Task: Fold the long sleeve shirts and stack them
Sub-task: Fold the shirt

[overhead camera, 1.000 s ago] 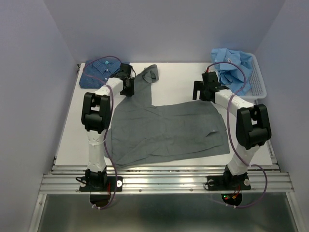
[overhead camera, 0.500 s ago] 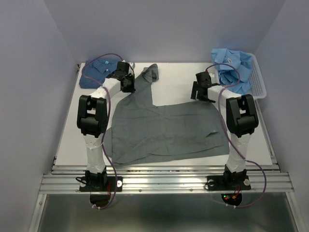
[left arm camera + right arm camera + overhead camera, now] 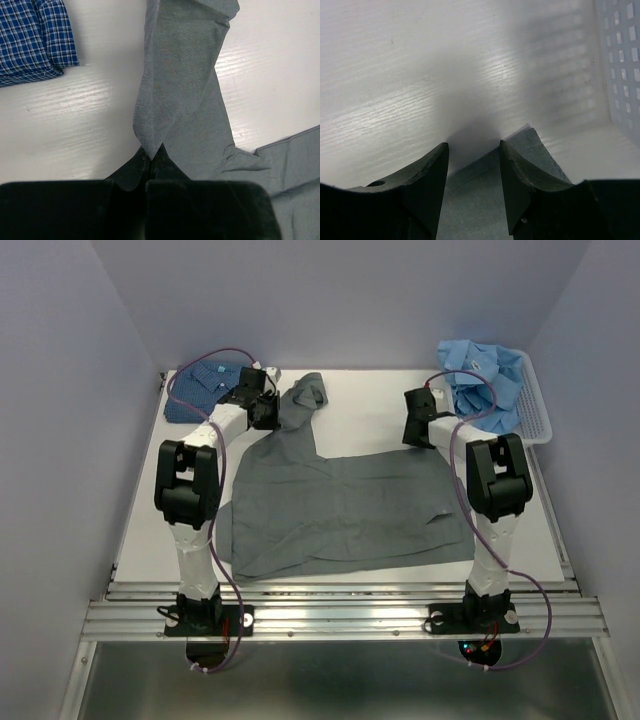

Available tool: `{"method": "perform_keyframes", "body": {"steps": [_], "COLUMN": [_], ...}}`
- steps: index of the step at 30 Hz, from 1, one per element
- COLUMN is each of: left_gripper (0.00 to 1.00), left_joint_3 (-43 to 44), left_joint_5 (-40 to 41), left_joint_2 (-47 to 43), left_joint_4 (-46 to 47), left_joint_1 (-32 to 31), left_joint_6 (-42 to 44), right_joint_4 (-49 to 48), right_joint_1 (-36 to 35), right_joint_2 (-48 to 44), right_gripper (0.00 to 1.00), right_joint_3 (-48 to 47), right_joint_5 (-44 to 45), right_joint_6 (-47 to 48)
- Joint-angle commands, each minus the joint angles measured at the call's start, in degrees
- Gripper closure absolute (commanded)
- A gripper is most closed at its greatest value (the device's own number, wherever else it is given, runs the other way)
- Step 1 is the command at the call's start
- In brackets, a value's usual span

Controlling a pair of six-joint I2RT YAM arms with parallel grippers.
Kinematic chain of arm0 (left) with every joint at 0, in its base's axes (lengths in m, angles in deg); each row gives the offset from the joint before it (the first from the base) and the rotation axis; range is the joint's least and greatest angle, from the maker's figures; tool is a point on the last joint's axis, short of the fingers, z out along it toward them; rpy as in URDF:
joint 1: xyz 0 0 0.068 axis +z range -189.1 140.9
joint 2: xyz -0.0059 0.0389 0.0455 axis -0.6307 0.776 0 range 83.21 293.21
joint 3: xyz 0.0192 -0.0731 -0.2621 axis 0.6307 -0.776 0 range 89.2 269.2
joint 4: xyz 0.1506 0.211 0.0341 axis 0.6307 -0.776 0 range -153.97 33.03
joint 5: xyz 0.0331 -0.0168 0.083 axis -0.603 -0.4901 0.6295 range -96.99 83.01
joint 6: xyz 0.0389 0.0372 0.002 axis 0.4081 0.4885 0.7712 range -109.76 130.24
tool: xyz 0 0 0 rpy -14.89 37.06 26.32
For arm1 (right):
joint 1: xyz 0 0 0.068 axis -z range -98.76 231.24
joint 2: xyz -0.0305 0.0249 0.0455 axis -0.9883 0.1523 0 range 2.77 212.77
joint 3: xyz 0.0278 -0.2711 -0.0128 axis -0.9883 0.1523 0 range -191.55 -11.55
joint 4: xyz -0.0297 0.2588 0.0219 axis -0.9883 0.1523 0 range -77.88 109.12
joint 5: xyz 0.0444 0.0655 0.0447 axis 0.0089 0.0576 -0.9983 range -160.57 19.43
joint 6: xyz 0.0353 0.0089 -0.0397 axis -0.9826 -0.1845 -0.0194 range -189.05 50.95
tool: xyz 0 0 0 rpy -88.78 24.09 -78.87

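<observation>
The table carries three groups of cloth. A folded blue checked shirt lies at the far left corner, near the left gripper but apart from it. A white slatted basket stands at the far right edge. Its wall shows at the right side of the right wrist view.

The basket holds a crumpled heap of light blue shirts, which rises above the rim.

The grey shirt lies spread over the middle of the table, with creases across the body. One sleeve runs from the body toward the far edge, and its end is bunched. The left arm crosses above the left edge of the shirt. The right arm stands above its right edge.

Both arms reach toward the far side of the table. The left gripper is raised above the table at the sleeve. Its jaws are closed on a raised fold of the sleeve cloth, which peaks at the fingertips in the left wrist view. The right gripper is down at the far right corner of the grey shirt, beside the basket. Its jaws stand apart with a clear gap and grip nothing. The shirt corner lies between the fingers.
</observation>
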Motion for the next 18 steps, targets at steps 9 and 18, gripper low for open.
{"method": "perform_keyframes", "body": {"steps": [9, 18], "left_gripper": [1.00, 1.00], "left_joint_3": [2.78, 4.18], "left_joint_5": [-0.13, -1.45], "left_joint_2": [-2.36, -1.84], "left_joint_4": [-0.48, -0.66], "left_joint_1": [0.05, 0.05], "left_joint_6": [1.80, 2.24], "right_joint_4": [2.28, 0.00], "right_joint_1": [0.40, 0.40], "right_joint_2": [-5.15, -2.78], "right_gripper": [0.48, 0.97], "right_joint_3": [9.49, 7.48], "right_joint_5": [7.38, 5.37], "right_joint_6": [-0.25, -0.43]}}
